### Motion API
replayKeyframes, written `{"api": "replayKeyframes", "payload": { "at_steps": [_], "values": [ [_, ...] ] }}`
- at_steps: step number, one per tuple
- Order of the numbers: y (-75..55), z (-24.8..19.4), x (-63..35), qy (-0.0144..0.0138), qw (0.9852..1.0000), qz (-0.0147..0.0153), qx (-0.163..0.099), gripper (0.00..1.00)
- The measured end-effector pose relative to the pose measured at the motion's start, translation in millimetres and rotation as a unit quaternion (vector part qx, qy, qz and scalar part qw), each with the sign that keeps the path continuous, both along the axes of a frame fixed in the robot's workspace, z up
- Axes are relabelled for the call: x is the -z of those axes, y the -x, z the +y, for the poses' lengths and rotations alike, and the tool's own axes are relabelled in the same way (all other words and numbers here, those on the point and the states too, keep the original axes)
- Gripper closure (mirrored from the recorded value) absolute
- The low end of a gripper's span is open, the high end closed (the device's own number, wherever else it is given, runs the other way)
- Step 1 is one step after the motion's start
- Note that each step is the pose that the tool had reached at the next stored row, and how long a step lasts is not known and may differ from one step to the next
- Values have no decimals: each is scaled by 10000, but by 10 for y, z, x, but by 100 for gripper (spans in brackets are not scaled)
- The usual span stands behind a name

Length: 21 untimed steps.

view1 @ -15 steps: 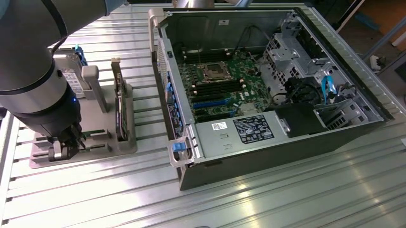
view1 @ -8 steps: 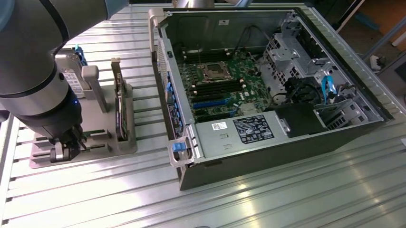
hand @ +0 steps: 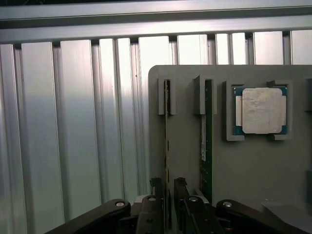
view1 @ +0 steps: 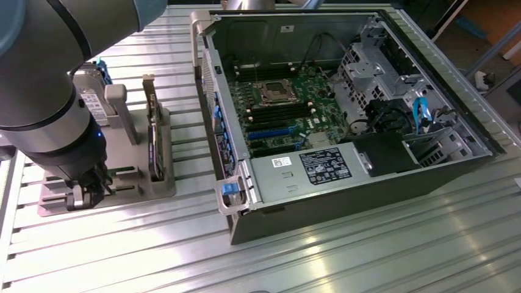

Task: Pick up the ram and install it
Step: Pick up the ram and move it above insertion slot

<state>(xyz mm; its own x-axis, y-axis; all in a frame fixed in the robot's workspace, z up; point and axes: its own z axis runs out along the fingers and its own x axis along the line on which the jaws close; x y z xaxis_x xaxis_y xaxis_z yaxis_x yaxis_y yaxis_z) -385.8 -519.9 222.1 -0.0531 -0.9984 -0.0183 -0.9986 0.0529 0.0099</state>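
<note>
The ram (hand: 167, 126) stands on its long edge in a slot of the grey holder (hand: 185, 151) and is seen edge-on as a thin dark line. Its long axis lies level along the holder, running straight out from between the pincer's fingers to the slot's end post on the far side. The pincer (hand: 168, 185) is open: one finger (hand: 157, 195) stands on each side of the stick's near end, with a narrow gap showing on either side, so nothing is clamped. A second memory stick (hand: 207, 136) lies parallel in the next slot, just beside the pincer's other finger. Beyond that stick, a processor chip (hand: 262, 109) rests flat in its own recess. The arm (view1: 49, 91) descends steeply, with its wrist pointing straight down over the holder's near end. An expansion card (view1: 151, 134) stands upright near the pincer. The opened computer case (view1: 326, 207), with its motherboard (view1: 285, 110) exposed, lies well apart from the pincer on the exterior view's right, on the ribbed metal table (view1: 342, 256).
</note>
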Motion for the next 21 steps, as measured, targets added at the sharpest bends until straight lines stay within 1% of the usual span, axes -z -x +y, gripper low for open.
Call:
{"api": "replayKeyframes", "payload": {
  "at_steps": [3, 10, 21],
  "values": [
    [0, 0, 1, 0, 10000, 0, 0, 76],
    [3, 0, 62, 0, 10000, 0, 0, 76],
    [4, 0, 93, 0, 10000, 0, 0, 76]
  ]
}}
